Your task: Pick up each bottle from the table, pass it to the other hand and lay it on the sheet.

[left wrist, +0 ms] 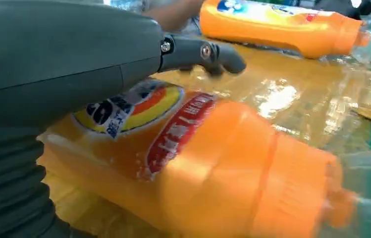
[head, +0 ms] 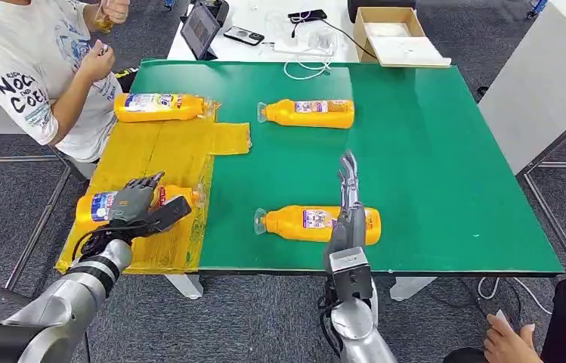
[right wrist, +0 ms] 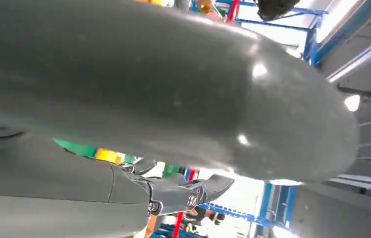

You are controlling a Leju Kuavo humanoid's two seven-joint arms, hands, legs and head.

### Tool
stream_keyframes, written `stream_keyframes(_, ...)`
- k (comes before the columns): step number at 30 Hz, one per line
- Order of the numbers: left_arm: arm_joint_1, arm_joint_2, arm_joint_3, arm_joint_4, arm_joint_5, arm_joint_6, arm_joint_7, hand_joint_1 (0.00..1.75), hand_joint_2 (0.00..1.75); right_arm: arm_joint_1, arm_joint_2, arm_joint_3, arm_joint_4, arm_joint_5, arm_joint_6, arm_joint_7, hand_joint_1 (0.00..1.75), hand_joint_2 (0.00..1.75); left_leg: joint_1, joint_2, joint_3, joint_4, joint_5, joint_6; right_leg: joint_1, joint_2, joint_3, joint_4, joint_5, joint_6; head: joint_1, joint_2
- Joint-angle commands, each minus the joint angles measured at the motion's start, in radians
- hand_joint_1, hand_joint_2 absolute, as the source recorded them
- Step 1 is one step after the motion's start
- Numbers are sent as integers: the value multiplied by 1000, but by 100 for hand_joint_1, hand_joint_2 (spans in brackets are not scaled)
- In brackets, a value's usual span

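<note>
Two orange bottles lie on the yellow sheet (head: 166, 151): one at its far end (head: 159, 107) and one at its near end (head: 92, 207). My left hand (head: 142, 204) hovers over the near one with fingers spread. In the left wrist view the thumb (left wrist: 213, 52) stands off the bottle (left wrist: 198, 163), and the far bottle (left wrist: 282, 27) lies beyond on the sheet (left wrist: 297, 104). Two more bottles lie on the green table (head: 446, 151), one at mid-back (head: 311, 113) and one near the front (head: 302, 224). My right hand (head: 349, 185) is above that front bottle, fingers straight, holding nothing.
A person in a white T-shirt (head: 34, 68) sits at the far left corner, beside the sheet. Another person's hand (head: 505, 340) shows at the bottom right. Behind the green table a white table holds a tablet (head: 201, 30), a phone (head: 243, 35), cables and a cardboard box (head: 394, 34).
</note>
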Motion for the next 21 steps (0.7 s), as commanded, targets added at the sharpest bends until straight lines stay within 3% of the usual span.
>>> stream_keyframes(1,2,-32,93,68,56,-135,-22,0,0,-51,4,-44,117,-12,6,15,0,0,0,1,5,-1,-1,0,1,0,4,-1,0,-2,0,0)
stream_keyframes(3,4,-40,134,62,112,-210,-46,0,0,-56,8,-59,130,-15,9,18,0,0,0,1,7,-1,-1,0,1,0,7,-1,0,-2,0,0)
stream_keyframes(7,5,-42,141,60,121,-218,-50,0,0,-57,9,-61,131,-16,10,18,0,0,0,0,10,-2,0,0,0,-1,10,-1,-1,-2,0,0)
stream_keyframes(12,4,-88,319,4,361,-325,-184,0,0,-50,8,-68,142,-13,18,17,0,0,0,0,13,-2,0,0,1,-2,13,-2,0,-2,0,0)
stream_keyframes(15,16,-155,437,-116,522,-171,-318,0,0,-33,5,-62,142,21,16,25,0,0,0,-2,13,-2,0,0,1,-4,13,-2,-1,-2,0,0)
stream_keyframes(16,42,-188,438,-224,598,-86,-360,0,0,-28,-2,-45,147,67,17,42,0,175,1,-4,13,-2,0,0,1,-6,14,-2,-1,-3,0,0)
stream_keyframes(20,69,-199,398,-303,644,-52,-358,0,0,-33,-9,-28,171,100,16,54,0,175,1,-2,9,-1,0,0,1,-4,10,-1,0,-2,0,0)
stream_keyframes(21,113,-200,345,-411,704,4,-360,0,0,-49,-30,-1,196,164,15,87,0,175,1,-1,10,0,-1,0,2,-4,11,-2,-1,-3,0,0)
